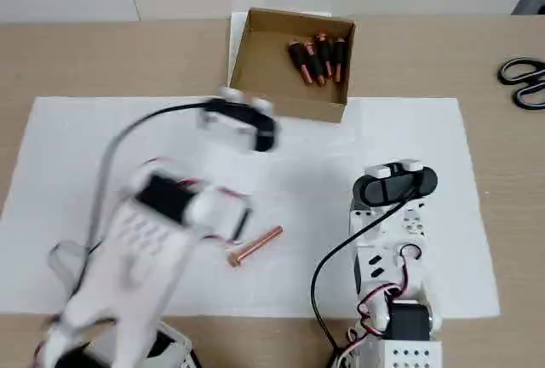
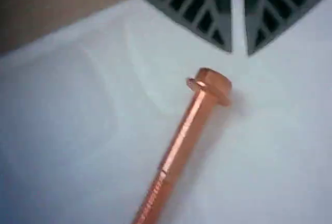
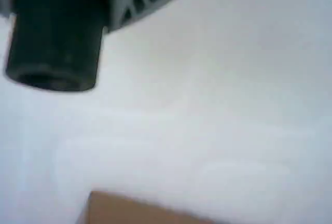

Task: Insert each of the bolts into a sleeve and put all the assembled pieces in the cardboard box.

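A copper bolt (image 1: 255, 245) lies on the white paper (image 1: 77, 146). In the left wrist view its head (image 2: 210, 84) sits just off my left gripper (image 2: 238, 47), whose grey fingers (image 2: 207, 11) stand shut with only a thin gap and nothing between them. My left arm (image 1: 162, 223) hangs blurred over the paper beside the bolt. My right gripper (image 3: 78, 11) is shut on a black sleeve (image 3: 54, 42) held above the paper; that arm (image 1: 393, 185) is at the right. The cardboard box (image 1: 260, 74) at the back holds several assembled pieces (image 1: 319, 58).
Scissors (image 1: 524, 81) lie on the wooden table (image 1: 85, 57) at the far right edge. A brown edge (image 3: 150, 211) shows beyond the paper in the right wrist view. Black cables trail from both arms.
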Robot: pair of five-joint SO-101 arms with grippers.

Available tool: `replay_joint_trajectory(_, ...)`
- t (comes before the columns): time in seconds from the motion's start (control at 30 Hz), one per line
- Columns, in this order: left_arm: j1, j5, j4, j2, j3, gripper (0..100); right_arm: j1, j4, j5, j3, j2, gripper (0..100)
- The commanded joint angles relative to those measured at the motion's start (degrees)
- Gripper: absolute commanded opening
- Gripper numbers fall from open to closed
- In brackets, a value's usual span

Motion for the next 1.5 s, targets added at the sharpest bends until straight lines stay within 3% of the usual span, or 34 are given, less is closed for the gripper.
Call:
replay_joint_trajectory(0.0,1.6,0.1,2.5,13.6,-5.6,1,0.4,-0.1,-0.4,-0.4,-1.1,0.5)
replay_joint_trajectory(0.1,1.4,-2.8,2.6,20.5,-6.5,1,0.4,0.0,-0.4,-0.3,-1.1,0.5)
replay_joint_trajectory(0.23,1.6,-16.6,2.5,19.8,-7.5,1,3.0,0.0,-0.5,-0.3,-1.1,0.5)
replay_joint_trajectory(0.4,1.8,-18.2,2.5,18.6,-9.3,1,9.0,0.0,-0.5,0.1,-1.1,0.5)
replay_joint_trajectory(0.7,5.6,-30.2,2.6,23.6,-8.7,1,9.6,-0.4,-0.6,2.5,-1.2,0.5)
replay_joint_trajectory(1.0,5.6,-24.1,2.6,34.8,-7.9,2,9.6,-0.4,-0.6,2.5,-1.2,0.5)
replay_joint_trajectory(1.17,5.6,-19.8,2.6,34.9,-8.0,11,9.6,-0.4,-0.6,2.5,-1.2,0.5)
replay_joint_trajectory(1.47,5.6,-18.7,2.6,35.0,-7.9,12,9.6,-0.4,-0.6,2.5,-1.2,0.5)
